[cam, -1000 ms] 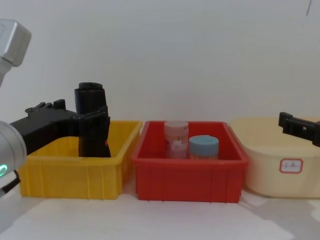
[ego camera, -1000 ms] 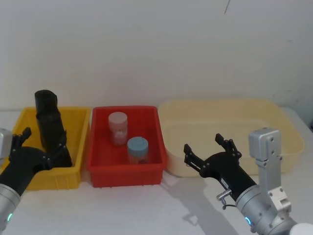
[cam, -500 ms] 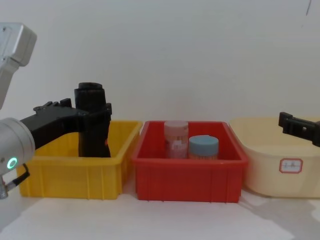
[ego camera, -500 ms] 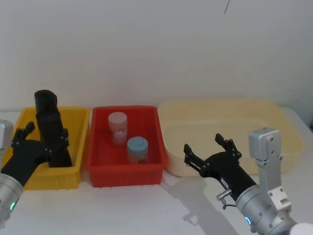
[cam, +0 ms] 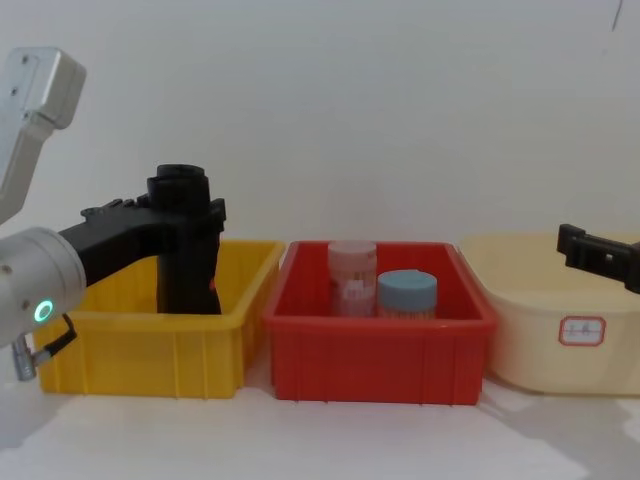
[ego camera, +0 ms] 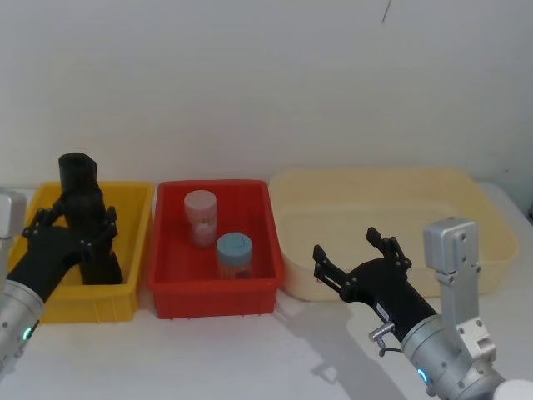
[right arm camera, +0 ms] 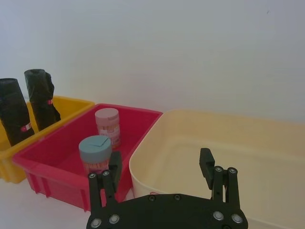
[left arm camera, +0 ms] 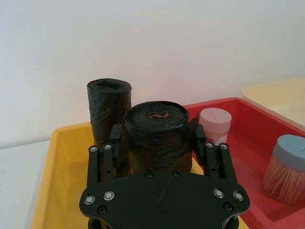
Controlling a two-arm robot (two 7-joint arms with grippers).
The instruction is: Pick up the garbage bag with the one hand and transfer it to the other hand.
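Head view looks down, chest view level, wrist views close from either side; all share the red bin [ego camera: 212, 300].

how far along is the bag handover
Done: left gripper is around the black cylindrical garbage bag roll. In hand: the grasp; the roll stands in the yellow plastic bin, not yet lifted. Left: lifting and passing it to the right gripper, jaws open before the cream tub.
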